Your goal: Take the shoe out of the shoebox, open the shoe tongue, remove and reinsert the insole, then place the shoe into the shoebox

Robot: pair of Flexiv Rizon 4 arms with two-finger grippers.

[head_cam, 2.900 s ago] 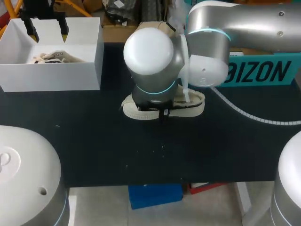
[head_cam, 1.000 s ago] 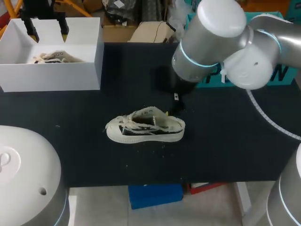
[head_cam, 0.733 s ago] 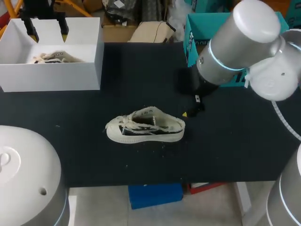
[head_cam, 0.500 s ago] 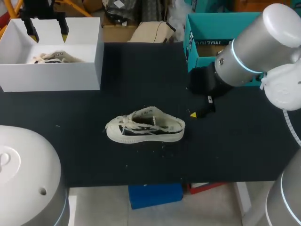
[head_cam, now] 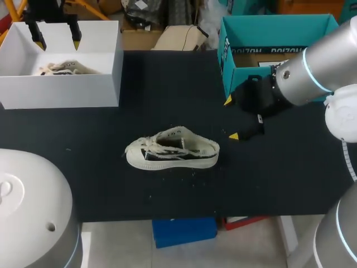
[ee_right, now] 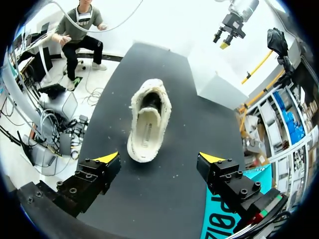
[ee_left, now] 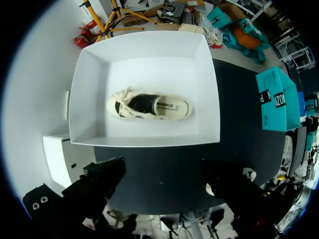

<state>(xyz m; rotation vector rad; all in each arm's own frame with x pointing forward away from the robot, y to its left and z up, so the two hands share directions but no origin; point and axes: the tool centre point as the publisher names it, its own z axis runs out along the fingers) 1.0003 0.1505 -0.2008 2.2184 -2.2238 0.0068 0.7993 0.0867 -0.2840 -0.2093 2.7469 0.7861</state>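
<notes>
Shoe point(ee_right: 148, 124) ahead of right jaws (apart)

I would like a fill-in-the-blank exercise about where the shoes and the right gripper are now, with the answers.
One shoe lies on the black ___. A second shoe lies inside the ___ shoebox. The right gripper, its jaws ___, holds nothing.
Missing words: table; white; open.
</notes>
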